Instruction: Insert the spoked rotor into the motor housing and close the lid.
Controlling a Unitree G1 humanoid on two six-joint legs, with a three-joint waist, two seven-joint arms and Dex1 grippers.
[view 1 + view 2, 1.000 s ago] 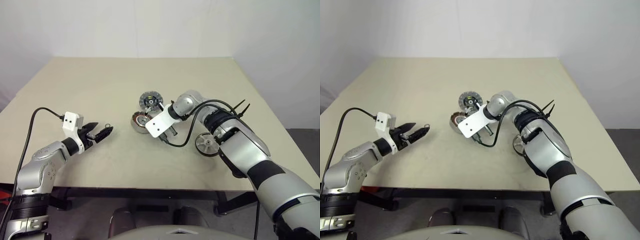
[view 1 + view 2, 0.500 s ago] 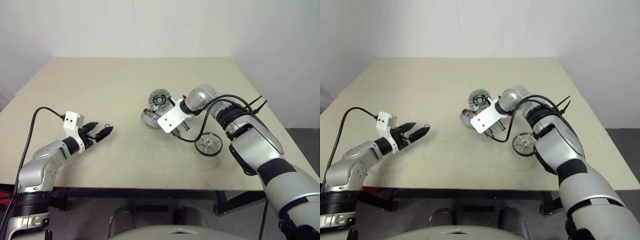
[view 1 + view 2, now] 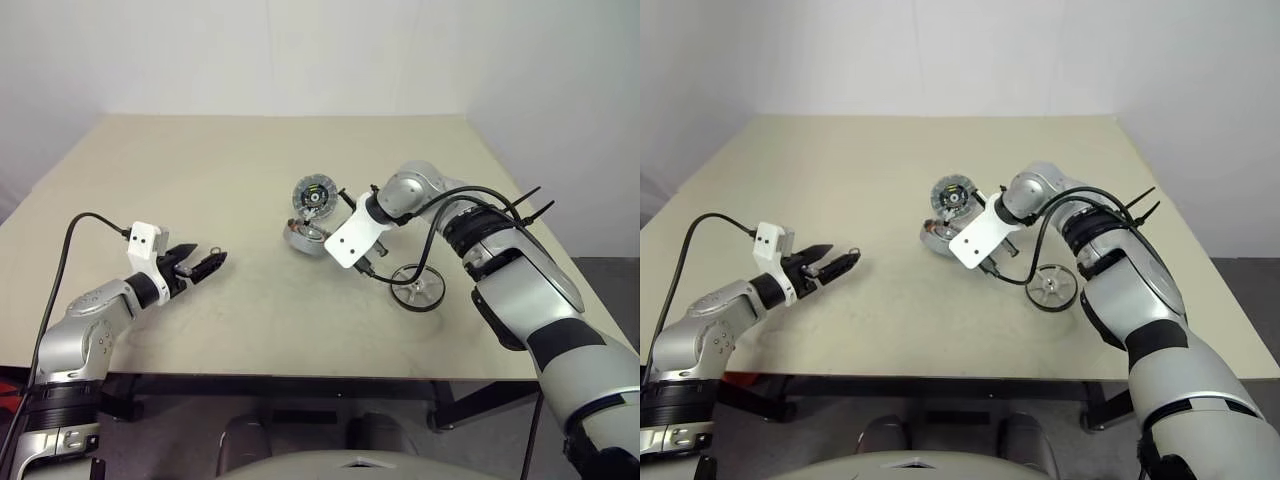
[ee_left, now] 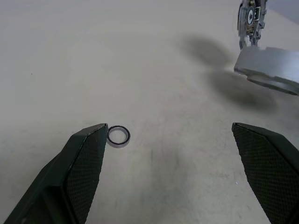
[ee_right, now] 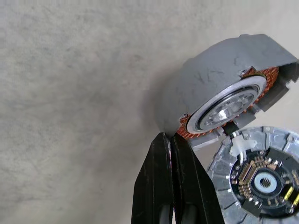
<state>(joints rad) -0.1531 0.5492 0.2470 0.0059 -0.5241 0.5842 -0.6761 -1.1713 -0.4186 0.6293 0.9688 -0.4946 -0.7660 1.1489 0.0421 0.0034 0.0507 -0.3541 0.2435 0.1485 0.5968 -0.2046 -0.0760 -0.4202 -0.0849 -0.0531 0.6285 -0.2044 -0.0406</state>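
Observation:
The motor housing (image 3: pixel 304 236) sits tilted at mid-table, its copper windings (image 5: pixel 268 77) showing along the rim. The lid (image 3: pixel 313 195) leans up against its far side with the dark centre facing me. My right gripper (image 5: pixel 169 136) is shut, the housing's thin rim between its fingers. Its tips rest at the housing's near rim, under the white wrist plate (image 3: pixel 350 240). The spoked rotor (image 3: pixel 417 287) lies flat to the right, apart from the gripper. My left gripper (image 4: pixel 169 126) is open and empty, hovering low over the left of the table.
A tiny metal ring (image 4: pixel 118 136) lies on the table beside one left fingertip (image 4: pixel 88 154). A black cable (image 3: pixel 400 275) loops from the right wrist over the rotor. The beige table (image 3: pixel 200 170) reaches back to a white wall.
My right gripper has swung to the right, still shut. The housing and lid have shifted right with it, and the lid now stands more upright. The rotor and the left arm have not moved.

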